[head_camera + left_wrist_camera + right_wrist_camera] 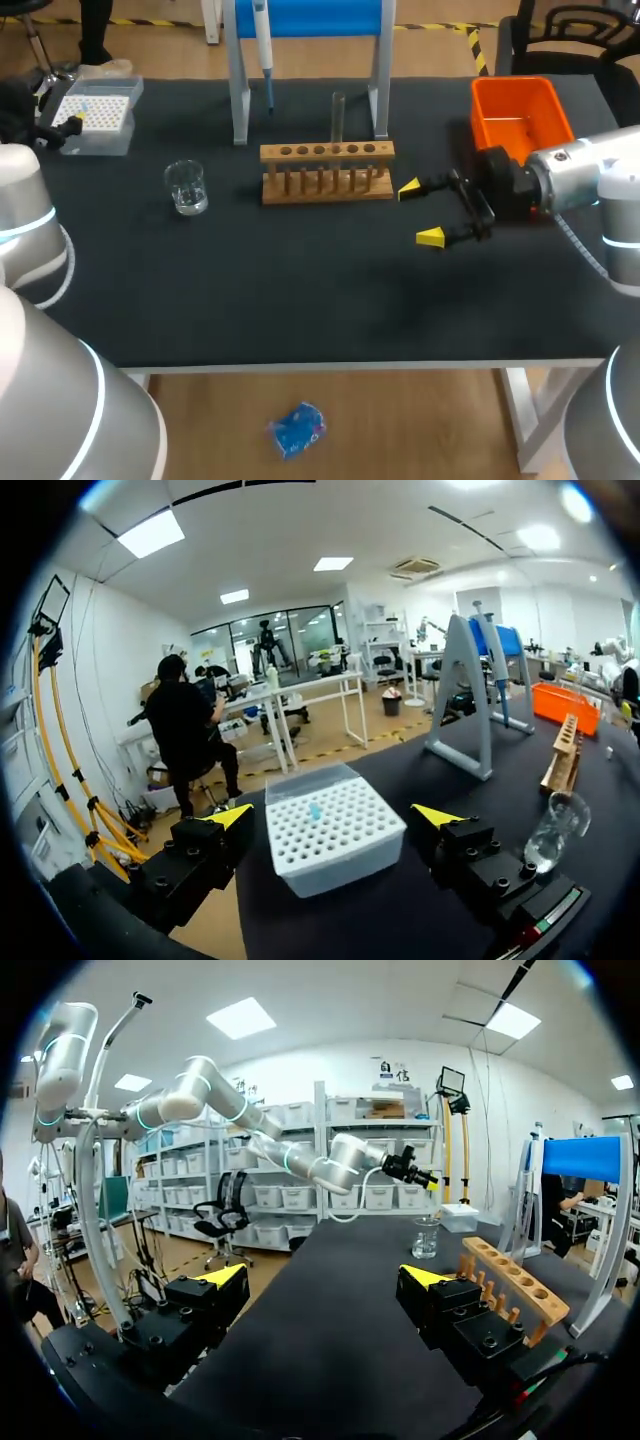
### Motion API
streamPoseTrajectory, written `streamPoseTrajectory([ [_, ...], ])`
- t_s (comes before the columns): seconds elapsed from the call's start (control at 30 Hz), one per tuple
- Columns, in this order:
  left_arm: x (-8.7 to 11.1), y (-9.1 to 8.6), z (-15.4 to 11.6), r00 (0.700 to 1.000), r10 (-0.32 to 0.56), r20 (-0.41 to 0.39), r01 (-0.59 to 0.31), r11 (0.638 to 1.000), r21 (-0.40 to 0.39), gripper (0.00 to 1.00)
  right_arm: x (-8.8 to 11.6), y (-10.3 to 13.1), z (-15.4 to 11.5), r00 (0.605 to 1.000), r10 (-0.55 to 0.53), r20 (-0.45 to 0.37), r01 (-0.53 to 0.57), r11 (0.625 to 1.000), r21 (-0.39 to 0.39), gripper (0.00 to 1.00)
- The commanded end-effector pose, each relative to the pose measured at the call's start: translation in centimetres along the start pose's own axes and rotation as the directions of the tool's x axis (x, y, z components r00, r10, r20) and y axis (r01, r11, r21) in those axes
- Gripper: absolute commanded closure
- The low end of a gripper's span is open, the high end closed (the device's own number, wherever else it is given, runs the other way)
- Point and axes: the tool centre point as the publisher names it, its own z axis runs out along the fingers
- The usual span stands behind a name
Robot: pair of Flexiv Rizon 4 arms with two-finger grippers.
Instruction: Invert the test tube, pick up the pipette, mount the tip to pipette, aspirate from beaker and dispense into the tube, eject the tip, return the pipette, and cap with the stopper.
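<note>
Head camera overlooks table [300, 300]; wrist cameras (left one facing the far side, right one facing left) share beaker [426, 1237].

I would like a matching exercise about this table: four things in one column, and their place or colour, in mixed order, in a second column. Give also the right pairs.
Things
1. beaker
2. pipette
3. tip box
4. bin

Place or colour
A. orange, right of the rack
B. hangs on the blue stand
C. clear, left of the rack
D. white, at the far left corner of the table

Pairs: 1-C; 2-B; 3-D; 4-A
</note>
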Motion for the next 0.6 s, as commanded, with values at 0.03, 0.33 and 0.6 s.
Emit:
streamPoseTrajectory([
  [0.03, -1.3, -0.2, 2.8, 0.999, 0.008, -0.031, -0.009, 1.0, -0.029, 0.0, 0.0, -0.1, 0.0, 1.0, -0.001, 0.001, 0.001, 1.0, 0.0, 0.0],
  [0.33, -1.4, 0.5, 5.8, 0.999, 0.014, -0.051, -0.019, 0.995, -0.097, 0.07, 0.0, -0.1, 0.0, 1.0, -0.001, 0.001, 0.001, 1.0, 0.0, 0.0],
  [0.6, -1.6, 0.9, 7.1, 0.997, 0.006, -0.074, -0.016, 0.992, -0.127, 0.25, 0.0, -0.1, 0.0, 1.0, -0.001, 0.001, 0.001, 1.0, 0.0, 0.0],
])
